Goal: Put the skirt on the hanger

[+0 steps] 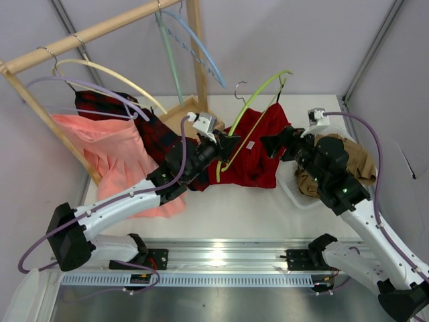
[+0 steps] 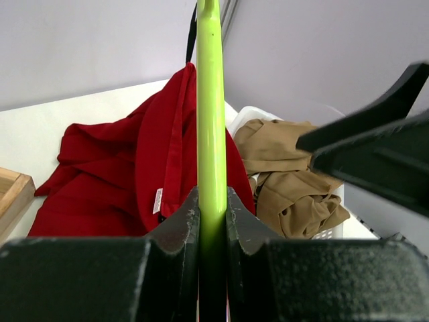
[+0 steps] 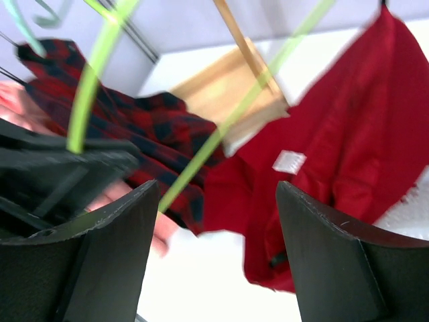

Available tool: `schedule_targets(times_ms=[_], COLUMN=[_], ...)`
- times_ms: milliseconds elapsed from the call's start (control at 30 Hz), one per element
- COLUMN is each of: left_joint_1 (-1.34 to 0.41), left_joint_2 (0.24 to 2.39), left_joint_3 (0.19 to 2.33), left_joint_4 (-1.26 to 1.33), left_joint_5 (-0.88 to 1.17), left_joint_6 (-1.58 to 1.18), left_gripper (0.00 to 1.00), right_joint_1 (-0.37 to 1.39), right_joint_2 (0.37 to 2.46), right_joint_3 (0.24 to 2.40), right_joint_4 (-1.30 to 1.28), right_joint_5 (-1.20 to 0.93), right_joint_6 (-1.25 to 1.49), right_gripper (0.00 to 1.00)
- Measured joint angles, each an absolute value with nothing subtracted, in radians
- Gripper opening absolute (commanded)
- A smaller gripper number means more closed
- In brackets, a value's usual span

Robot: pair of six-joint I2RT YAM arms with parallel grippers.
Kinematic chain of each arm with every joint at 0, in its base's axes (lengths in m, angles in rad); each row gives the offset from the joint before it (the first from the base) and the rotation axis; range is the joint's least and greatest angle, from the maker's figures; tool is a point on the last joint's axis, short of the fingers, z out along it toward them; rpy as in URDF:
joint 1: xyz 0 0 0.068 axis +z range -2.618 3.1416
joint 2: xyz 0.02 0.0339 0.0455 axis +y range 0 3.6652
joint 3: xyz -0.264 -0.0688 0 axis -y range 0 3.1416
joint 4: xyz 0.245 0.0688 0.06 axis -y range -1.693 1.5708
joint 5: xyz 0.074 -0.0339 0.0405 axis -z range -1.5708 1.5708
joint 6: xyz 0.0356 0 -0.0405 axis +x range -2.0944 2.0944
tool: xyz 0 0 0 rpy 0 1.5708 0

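The deep-red skirt point(image 1: 251, 151) hangs partly from the lime-green hanger point(image 1: 258, 96), one corner up at the hanger's right end, the rest bunched on the table. It also shows in the left wrist view point(image 2: 114, 181) and the right wrist view point(image 3: 335, 154). My left gripper point(image 1: 228, 144) is shut on the hanger's bar point(image 2: 211, 134), holding it raised above the table. My right gripper point(image 1: 271, 145) is open and empty just right of the skirt, its fingers point(image 3: 328, 261) spread wide. The hanger bar crosses the right wrist view point(image 3: 228, 127).
A wooden rack point(image 1: 100, 30) at the back left carries a plaid skirt point(image 1: 144, 131), a salmon-pink skirt point(image 1: 110, 151), and cream, lilac and blue hangers. A white basket point(image 1: 295, 191) with tan clothing point(image 1: 348, 161) stands at the right.
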State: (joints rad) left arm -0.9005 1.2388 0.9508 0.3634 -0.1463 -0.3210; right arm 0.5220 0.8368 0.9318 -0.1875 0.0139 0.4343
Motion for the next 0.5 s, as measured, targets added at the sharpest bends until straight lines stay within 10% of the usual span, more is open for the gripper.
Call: schedule_targets(times_ms=[500], left_joint_1=[-0.962], left_joint_2=[1.328], left_joint_3=[1.075], left_joint_4=[0.282], left_joint_5=[-0.183], left_joint_6=[-0.216], left_gripper=[0.00], right_joint_1=[0.544], right_joint_2=[1.020], right_joint_3=[1.074], right_joint_4=[0.016], right_joint_5=[-0.069], right_joint_6=[0.585], right_gripper=[0.72])
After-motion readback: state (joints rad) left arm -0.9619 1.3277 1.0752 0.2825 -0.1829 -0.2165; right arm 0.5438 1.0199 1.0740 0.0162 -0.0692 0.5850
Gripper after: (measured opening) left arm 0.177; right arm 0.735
